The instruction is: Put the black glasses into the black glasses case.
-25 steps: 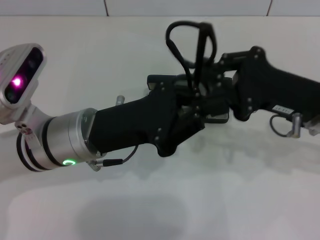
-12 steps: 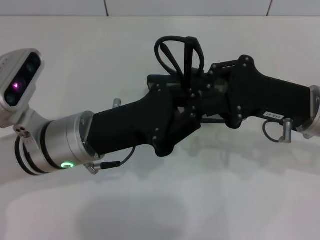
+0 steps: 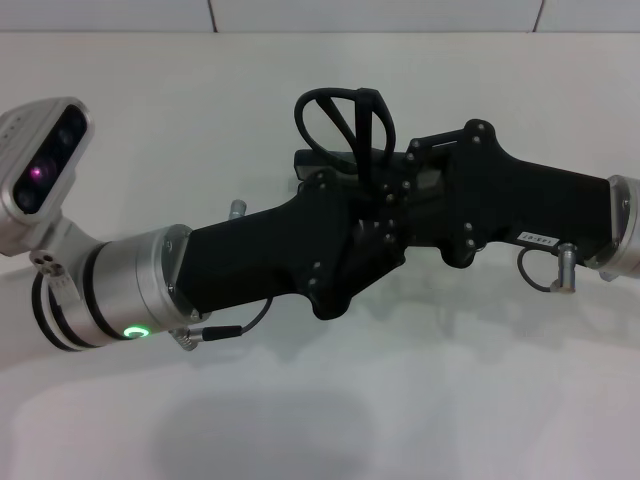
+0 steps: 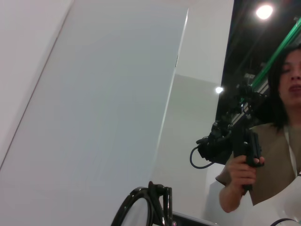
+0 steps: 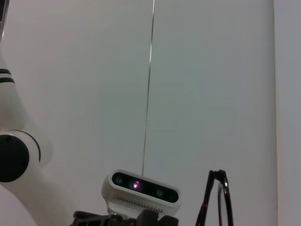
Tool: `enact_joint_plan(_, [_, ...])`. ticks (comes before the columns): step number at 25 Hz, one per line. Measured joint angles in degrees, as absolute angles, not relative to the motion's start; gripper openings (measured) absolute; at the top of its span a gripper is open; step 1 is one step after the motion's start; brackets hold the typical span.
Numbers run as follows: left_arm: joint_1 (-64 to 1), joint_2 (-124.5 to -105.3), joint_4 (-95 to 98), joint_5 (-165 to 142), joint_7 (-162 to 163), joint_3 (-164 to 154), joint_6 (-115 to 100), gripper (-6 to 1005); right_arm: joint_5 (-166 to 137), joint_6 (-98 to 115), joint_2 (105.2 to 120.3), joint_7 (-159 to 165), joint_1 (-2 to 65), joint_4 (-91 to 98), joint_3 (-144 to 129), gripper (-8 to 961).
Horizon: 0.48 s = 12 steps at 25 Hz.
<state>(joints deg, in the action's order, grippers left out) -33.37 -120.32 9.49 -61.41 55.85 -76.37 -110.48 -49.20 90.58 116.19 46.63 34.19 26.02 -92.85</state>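
Black glasses (image 3: 345, 125) upright above both grippers' meeting jaws, over the black glasses case (image 3: 325, 162); grip unclear.

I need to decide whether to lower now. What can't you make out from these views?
- Glasses case: head view shows only an edge; both grippers cover the rest, so open or shut is unclear.
- Left gripper and right gripper: fingertips overlap in a black mass; the grip is unreadable.
- Glasses: lower half is hidden behind the grippers; the left wrist view and right wrist view cut them at the edge.
- Neither wrist view shows the table.
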Motion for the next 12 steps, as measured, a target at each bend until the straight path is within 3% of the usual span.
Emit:
enact_joint_plan(7, [-32.4,-119.95,9.8,-61.4,56.3,-76.4,-111.9,55,-49.2,88.8,116.09,46.9,33.8,26.0,-92.8,48])
enact_joint_plan(12, [-27.6,-118.7,14.4,-61.4,57.4,-76.3,-116.3,55,-50.2,86.9,114.62,50.6,32.5,28.0,-92.4,47])
